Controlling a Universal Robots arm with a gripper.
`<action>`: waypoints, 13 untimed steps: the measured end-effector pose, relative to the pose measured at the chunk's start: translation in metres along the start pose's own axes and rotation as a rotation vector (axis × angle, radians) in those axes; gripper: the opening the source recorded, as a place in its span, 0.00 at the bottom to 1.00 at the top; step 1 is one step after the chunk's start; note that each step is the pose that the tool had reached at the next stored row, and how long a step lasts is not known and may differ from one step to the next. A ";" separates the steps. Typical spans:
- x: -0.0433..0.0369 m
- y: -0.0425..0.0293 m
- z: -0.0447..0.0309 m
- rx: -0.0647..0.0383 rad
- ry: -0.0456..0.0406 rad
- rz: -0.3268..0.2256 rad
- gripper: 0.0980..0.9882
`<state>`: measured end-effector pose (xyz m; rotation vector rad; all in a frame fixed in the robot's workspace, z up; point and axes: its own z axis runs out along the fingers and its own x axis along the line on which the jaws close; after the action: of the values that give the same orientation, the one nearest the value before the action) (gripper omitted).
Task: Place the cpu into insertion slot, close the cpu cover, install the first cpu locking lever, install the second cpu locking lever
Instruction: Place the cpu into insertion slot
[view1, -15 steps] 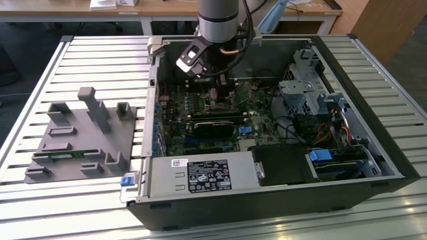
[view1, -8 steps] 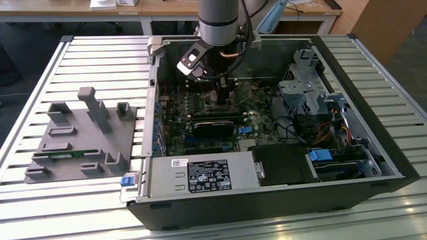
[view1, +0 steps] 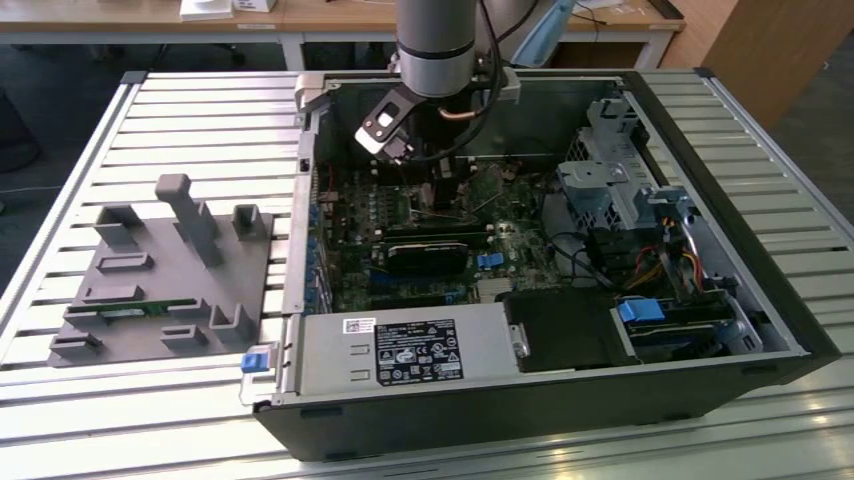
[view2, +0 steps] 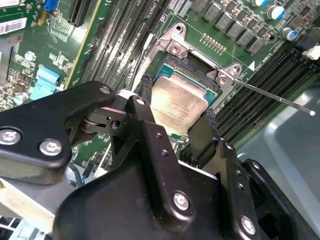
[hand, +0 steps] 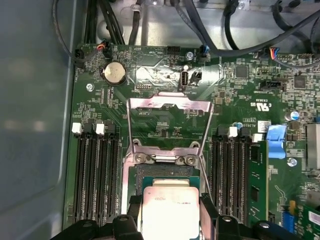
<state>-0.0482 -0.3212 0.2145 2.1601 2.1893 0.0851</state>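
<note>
A slatted metal table (view1: 200, 100) carries an open computer case (view1: 534, 410). Inside it, my gripper (view2: 177, 105) is clamped on the chip (hand: 170, 212) by its edges, over the socket (hand: 160, 172). Whether the chip is seated, I cannot tell. The cover (hand: 170, 104) lies flipped open.

cpu (hand: 170, 210) (tan-silver square) over insertion slot (hand: 160, 172); cpu cover (hand: 169, 103) swung open, silver frame.

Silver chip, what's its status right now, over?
Black gripper shut on tan-silver square chip, above dark socket. Silver frame cover flipped open. Nothing blocking.
</note>
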 end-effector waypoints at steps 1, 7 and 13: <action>0.0001 -0.0001 0.0012 0.000 0.0000 0.000 0.50; 0.0013 -0.0006 0.0081 0.000 0.0000 0.001 0.50; 0.0016 0.0001 0.0116 0.000 -0.0003 0.005 0.50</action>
<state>-0.0471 -0.3197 0.2029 2.1654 2.1840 0.0849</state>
